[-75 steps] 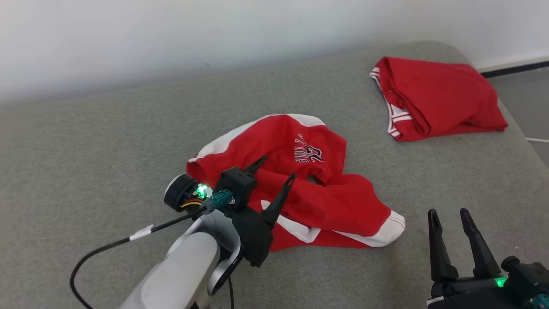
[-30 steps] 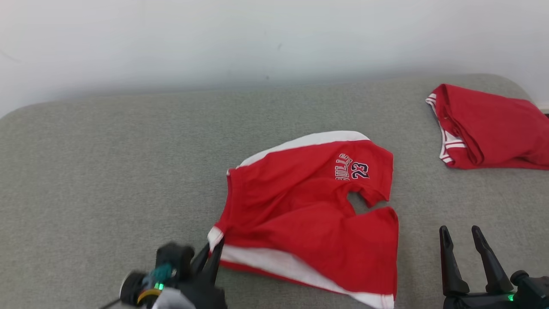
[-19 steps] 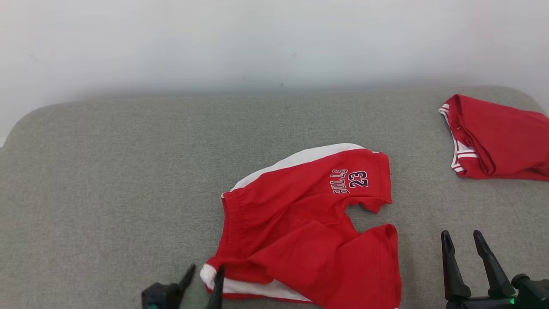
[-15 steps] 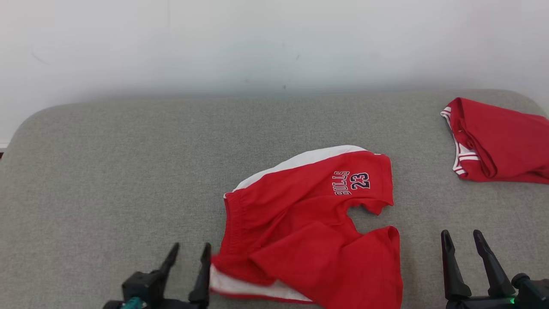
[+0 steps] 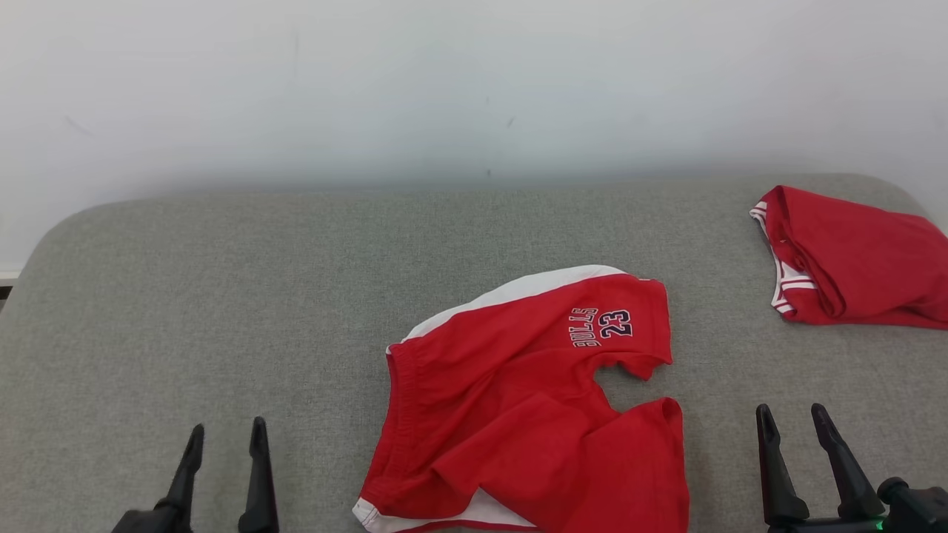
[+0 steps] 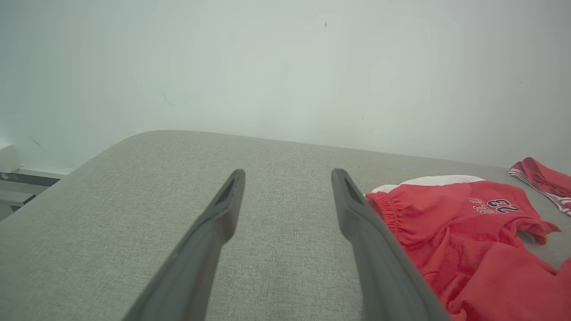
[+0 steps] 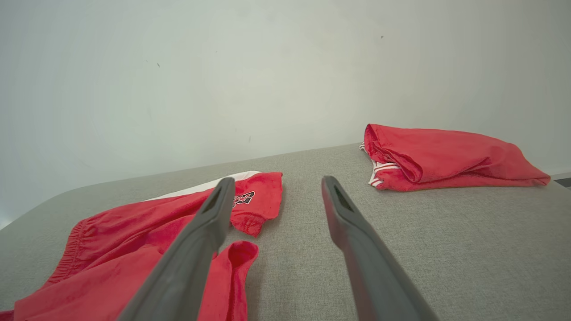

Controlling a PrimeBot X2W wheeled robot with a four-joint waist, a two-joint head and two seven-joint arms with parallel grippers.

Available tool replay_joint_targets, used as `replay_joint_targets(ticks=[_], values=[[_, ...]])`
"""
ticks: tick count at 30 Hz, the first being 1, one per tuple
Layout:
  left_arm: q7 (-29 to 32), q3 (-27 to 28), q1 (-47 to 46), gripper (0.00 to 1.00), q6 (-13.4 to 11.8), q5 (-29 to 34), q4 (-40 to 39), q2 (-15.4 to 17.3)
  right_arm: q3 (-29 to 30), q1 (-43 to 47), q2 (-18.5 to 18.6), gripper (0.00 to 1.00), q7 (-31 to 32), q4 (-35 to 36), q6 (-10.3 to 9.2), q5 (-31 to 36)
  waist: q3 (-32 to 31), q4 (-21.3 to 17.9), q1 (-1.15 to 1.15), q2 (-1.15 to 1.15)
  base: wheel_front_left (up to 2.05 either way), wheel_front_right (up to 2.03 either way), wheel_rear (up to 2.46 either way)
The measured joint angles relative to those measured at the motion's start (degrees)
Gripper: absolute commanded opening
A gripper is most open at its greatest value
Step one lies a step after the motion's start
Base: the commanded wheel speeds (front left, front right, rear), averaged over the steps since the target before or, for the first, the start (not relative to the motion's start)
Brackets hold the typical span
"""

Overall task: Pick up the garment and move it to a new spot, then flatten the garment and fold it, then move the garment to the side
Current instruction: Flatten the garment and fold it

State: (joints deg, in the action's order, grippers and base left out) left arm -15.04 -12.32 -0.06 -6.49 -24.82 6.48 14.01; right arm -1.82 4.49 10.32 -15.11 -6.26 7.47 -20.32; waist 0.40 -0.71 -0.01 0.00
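Observation:
The garment [image 5: 518, 400] is a pair of red shorts with white side panels and a "BULLS 23" print, lying rumpled on the grey cushioned surface [image 5: 222, 296], waistband to the left, one leg folded over at the front. It also lies right of the fingers in the left wrist view [image 6: 468, 240] and left of them in the right wrist view [image 7: 134, 249]. My left gripper [image 5: 226, 438] stands open at the lower left, clear of the shorts, nothing between its fingers. At the lower right my right gripper [image 5: 791, 418] is open and empty too.
A second red garment [image 5: 852, 259], folded, with white striped trim, lies at the far right near the surface's edge, also in the right wrist view [image 7: 446, 158]. A pale wall [image 5: 444, 89] rises behind. The surface's rounded left edge [image 5: 37, 252] drops off.
My left gripper opened and let go of the shorts' near-left waistband corner, then drew back to the lower left. The shorts settled flatter. The head camera tilted, shifting the scene down.

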Motion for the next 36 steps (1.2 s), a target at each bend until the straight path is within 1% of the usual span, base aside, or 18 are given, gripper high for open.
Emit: replay_joint_targets(ticks=[1,3,9,16,22,26,30,36], values=[[0.00,0.93,0.72,1.00,0.04,0.60,-0.70,-0.36,0.00,0.24,0.00,1.00,0.00,-0.03,0.00,0.00,-0.14,-0.01,0.00,0.00,0.00,0.00,0.00],[0.00,2.46,2.22,1.00,1.05,1.47,-1.81,-0.93,0.01,0.49,0.04,1.00,0.00,-0.02,0.00,-0.01,-0.39,-0.04,0.00,0.00,0.00,0.00,0.00],[0.00,6.26,5.71,1.00,3.04,4.56,-4.00,-2.76,0.21,1.41,0.03,1.00,0.00,0.12,0.00,-0.10,-0.96,-0.01,0.00,0.00,0.00,0.00,0.00],[0.00,7.71,7.03,1.00,4.55,8.20,-3.76,-4.32,-0.31,1.86,-0.24,1.00,0.00,-0.16,0.00,-0.10,-1.34,0.57,0.00,0.00,0.00,0.00,0.00],[0.00,8.76,7.01,1.00,6.02,9.18,-3.02,-5.73,-3.07,0.74,1.27,1.00,1.36,-1.67,0.00,-0.09,-1.46,1.04,0.00,0.00,0.00,0.00,0.00],[0.00,8.99,6.62,1.00,7.05,10.18,-2.22,-6.56,-5.82,-2.33,2.59,1.00,4.09,-4.24,0.00,0.35,-1.39,1.76,0.00,0.00,0.00,0.00,0.00],[0.00,9.07,5.80,1.00,8.22,10.72,-1.14,-7.25,-8.22,-6.21,3.85,1.00,6.95,-8.61,0.00,0.79,-1.21,2.95,0.01,0.00,0.00,0.00,0.00],[0.00,8.94,5.25,1.00,9.38,11.37,-0.10,-8.14,-10.18,-9.43,4.41,1.00,9.43,-14.69,0.00,0.92,-0.96,5.05,0.01,0.00,0.00,0.00,0.00]])
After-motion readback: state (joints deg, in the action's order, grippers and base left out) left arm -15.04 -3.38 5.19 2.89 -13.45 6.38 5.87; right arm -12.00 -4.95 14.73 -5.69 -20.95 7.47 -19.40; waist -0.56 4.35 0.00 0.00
